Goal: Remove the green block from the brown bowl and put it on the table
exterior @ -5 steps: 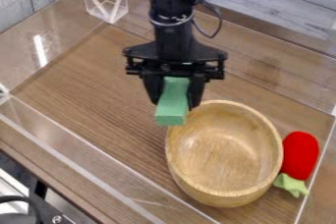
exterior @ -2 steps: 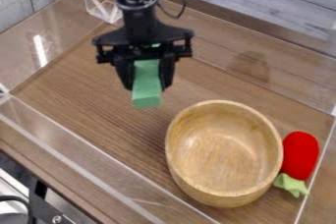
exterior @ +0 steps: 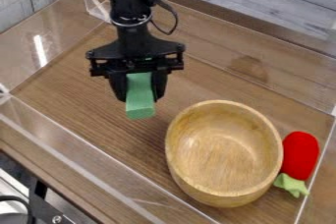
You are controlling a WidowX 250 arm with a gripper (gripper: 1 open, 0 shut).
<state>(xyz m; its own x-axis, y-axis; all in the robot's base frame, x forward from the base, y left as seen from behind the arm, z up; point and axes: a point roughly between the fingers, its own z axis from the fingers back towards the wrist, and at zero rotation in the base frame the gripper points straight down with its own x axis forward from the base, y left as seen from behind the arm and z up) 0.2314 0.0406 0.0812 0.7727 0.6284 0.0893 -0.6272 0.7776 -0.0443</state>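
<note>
Your gripper is clamped on the green block, which hangs below it, clear of the brown bowl off to its lower right. Lower straight down until the block's bottom end meets bare desk, then release; keep away from the bowl's rim. No brand, label or writing is readable anywhere.

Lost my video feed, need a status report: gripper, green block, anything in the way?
Gripper shut on green block, held above the table. Brown bowl empty, off to the side. Nothing beneath the block.
</note>
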